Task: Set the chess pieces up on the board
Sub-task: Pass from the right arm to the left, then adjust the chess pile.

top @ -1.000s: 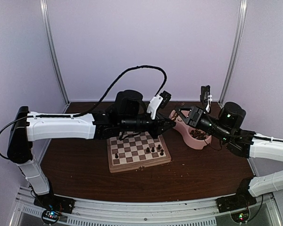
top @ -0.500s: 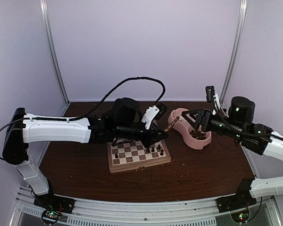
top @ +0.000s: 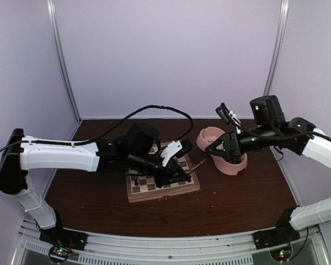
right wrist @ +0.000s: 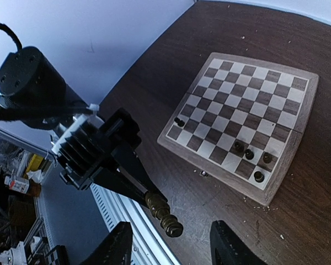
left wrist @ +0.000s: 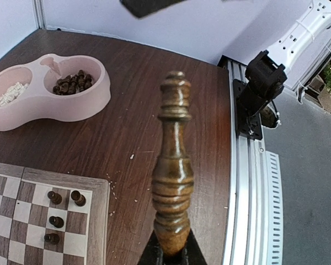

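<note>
Brown chess piece (left wrist: 171, 165) was pinched at its foot by the jaws of the left gripper (left wrist: 170, 251), up in the air just right of the board (right wrist: 248, 110). Only a few dark pieces (left wrist: 56, 222) stood on the board. Many more lay in the pink bowl (left wrist: 71, 105) on the counter (top: 237, 193). The right gripper (right wrist: 174, 248) had its jaws spread, holding nothing. Most of the job looked left to do.

I see the board (right wrist: 243, 118) lying flat, cream and brown checks in a light wood frame. Four dark chess pieces (left wrist: 56, 222) stand upright, clustered near one corner, and another (right wrist: 179, 121) stands at the opposite edge. A tall dark piece (left wrist: 172, 165) is clamped by its base in the left gripper (left wrist: 171, 251), tilted in the air just past the board's right edge.
</note>
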Controlling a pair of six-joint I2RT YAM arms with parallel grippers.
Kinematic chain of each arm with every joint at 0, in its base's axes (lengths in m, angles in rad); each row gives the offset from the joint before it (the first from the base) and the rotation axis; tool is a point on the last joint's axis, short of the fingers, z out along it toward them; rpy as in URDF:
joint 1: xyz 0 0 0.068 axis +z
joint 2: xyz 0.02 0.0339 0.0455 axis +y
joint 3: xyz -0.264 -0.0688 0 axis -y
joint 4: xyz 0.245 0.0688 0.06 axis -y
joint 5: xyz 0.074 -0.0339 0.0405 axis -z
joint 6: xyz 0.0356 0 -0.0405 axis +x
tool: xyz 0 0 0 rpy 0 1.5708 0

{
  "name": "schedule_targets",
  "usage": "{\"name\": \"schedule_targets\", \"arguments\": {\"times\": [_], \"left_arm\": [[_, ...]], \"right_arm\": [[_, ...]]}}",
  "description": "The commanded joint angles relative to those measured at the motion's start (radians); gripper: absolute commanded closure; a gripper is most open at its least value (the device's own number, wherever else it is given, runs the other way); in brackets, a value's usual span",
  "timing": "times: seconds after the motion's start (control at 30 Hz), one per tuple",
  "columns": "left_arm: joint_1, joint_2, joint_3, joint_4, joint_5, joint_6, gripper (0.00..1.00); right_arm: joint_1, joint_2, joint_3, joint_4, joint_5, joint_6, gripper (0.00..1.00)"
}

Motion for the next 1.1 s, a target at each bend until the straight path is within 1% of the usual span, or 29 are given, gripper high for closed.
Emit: {"name": "schedule_targets", "arguments": {"times": [0.0,0.07,0.2,0.5,0.73,0.87,1.0,1.07], "left_arm": [[-0.001,-0.028,-0.016,0.047,0.042,0.014,1.0],[-0.001,-0.03,-0.016,0.045,0.043,0.014,1.0],[0.0,-0.032,-0.018,0.042,0.041,0.015,1.0],[-0.001,-0.037,-0.022,0.05,0.048,0.022,1.0],[-0.001,-0.037,-0.023,0.055,0.048,0.023,1.0],[-0.001,-0.029,-0.013,0.052,0.052,0.024,1.0],[-0.001,-0.024,-0.002,0.047,0.05,0.026,1.0],[-0.001,-0.022,0.001,0.046,0.052,0.027,1.0]], "right_arm": [[-0.005,0.018,0.001,-0.032,-0.12,-0.015,0.52],[-0.005,0.032,0.0,-0.029,-0.144,-0.018,0.57],[-0.004,0.058,-0.002,-0.03,-0.165,-0.023,0.6],[-0.004,0.08,-0.021,-0.038,-0.163,-0.031,0.6],[-0.004,0.095,-0.029,-0.062,-0.13,-0.057,0.59],[-0.004,0.098,-0.046,-0.031,-0.164,-0.051,0.67],[-0.005,0.102,-0.053,-0.026,-0.167,-0.057,0.7],[-0.004,0.103,-0.055,-0.025,-0.166,-0.059,0.7]]}}
